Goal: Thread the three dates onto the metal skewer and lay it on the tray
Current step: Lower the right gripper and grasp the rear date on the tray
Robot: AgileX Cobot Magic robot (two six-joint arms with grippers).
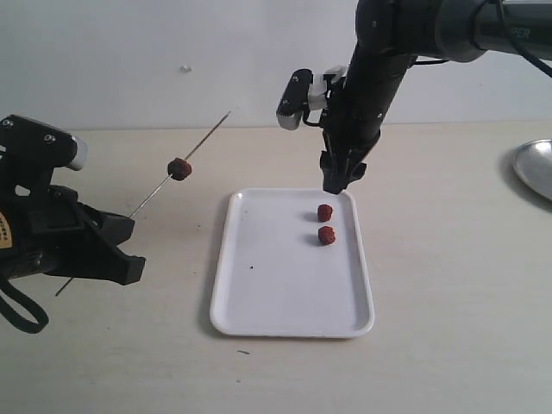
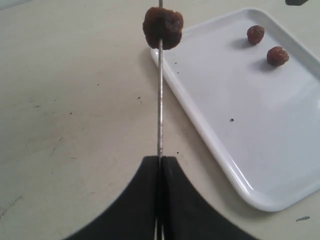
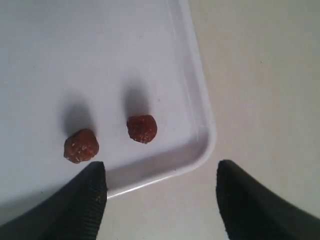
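From the exterior view, the left gripper [image 1: 112,246] sits near the table's [image 1: 448,345] left edge, clamped shut on the lower end of the metal skewer [image 1: 151,197]. The rod slants up toward the far edge, its free tip in the air. One threaded date [image 1: 179,168] sits partway along it. The tray [image 1: 276,293] lies mid-table. The far date [image 1: 324,212] and the near date [image 1: 327,235] rest loose by its right rim, close to the far right corner. The right gripper [image 1: 336,183] hangs just above that corner, clearly the nearer arm. A round metal dish [image 1: 536,168] sits at the table's right edge.

From the left wrist view, the fingers [image 2: 145,200] are pressed together with the metal skewer [image 2: 160,100] pinched between them. It runs straight out through the threaded date [image 2: 163,27], and its tip is out of frame. The tray's [image 2: 240,150] far date [image 2: 255,34] and near date [image 2: 277,55] lie well off to one side of the rod's line.

From the right wrist view, the right gripper [image 3: 161,167] is spread wide and holds nothing. The far date [image 3: 142,128] lies just inside the tray's [image 3: 75,50] corner, a little beyond the gap between the fingers. The near date [image 3: 81,145] lies close beside one fingertip [image 3: 92,185]. A short advance over the rim would likely bracket the far date.
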